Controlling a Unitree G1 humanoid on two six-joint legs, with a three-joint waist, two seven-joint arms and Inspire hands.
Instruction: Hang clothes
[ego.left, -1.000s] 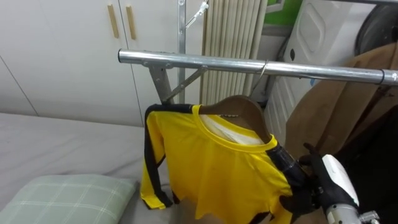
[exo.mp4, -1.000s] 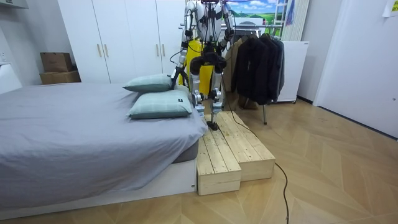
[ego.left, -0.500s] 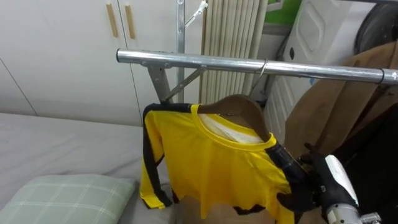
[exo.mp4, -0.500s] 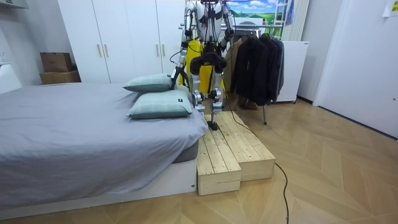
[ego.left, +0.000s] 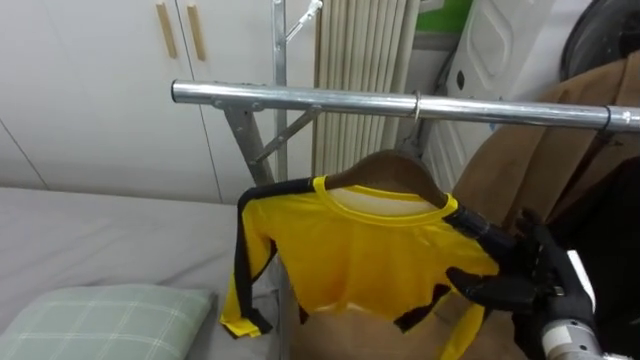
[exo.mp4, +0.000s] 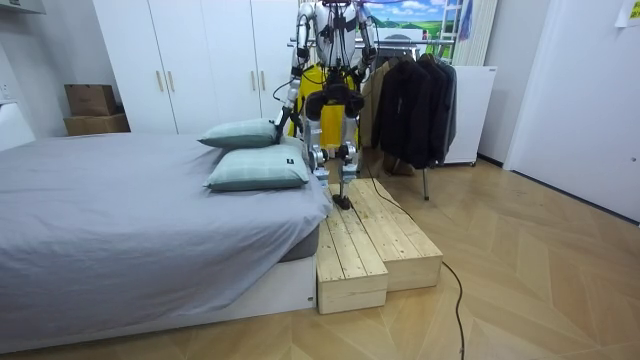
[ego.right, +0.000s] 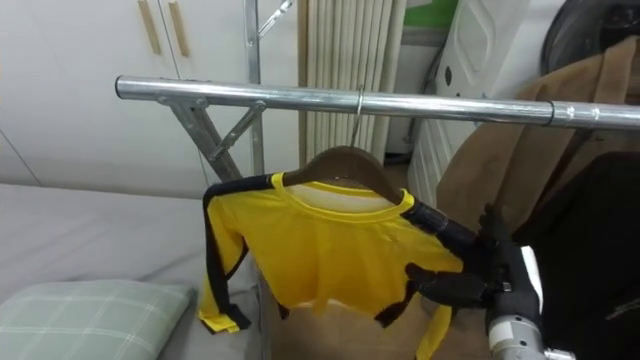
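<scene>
A yellow shirt (ego.left: 350, 260) with black trim hangs on a wooden hanger (ego.left: 390, 168). The hanger's hook sits over the metal rail (ego.left: 300, 97), and the hanger hangs about level. My right hand (ego.left: 520, 285) is at the shirt's right shoulder, low on the right. Its fingers are straight, and the thumb reaches left across the front of the yellow sleeve. In the right eye view the same hand (ego.right: 490, 280) touches the shoulder of the shirt (ego.right: 320, 250). In the room view I stand on a wooden platform (exo.mp4: 375, 240), facing the rack.
A brown coat (ego.left: 530, 170) and a dark garment (ego.left: 610, 230) hang on the rail to the right. The grey bed (ego.left: 100, 240) with a checked pillow (ego.left: 100, 320) lies to the left. White wardrobe doors (ego.left: 100, 80) and a radiator (ego.left: 360, 50) stand behind.
The hanger and shirt have swung from tilted to about level. My right hand has risen a little at the shoulder and has turned. The view shifted slightly.
</scene>
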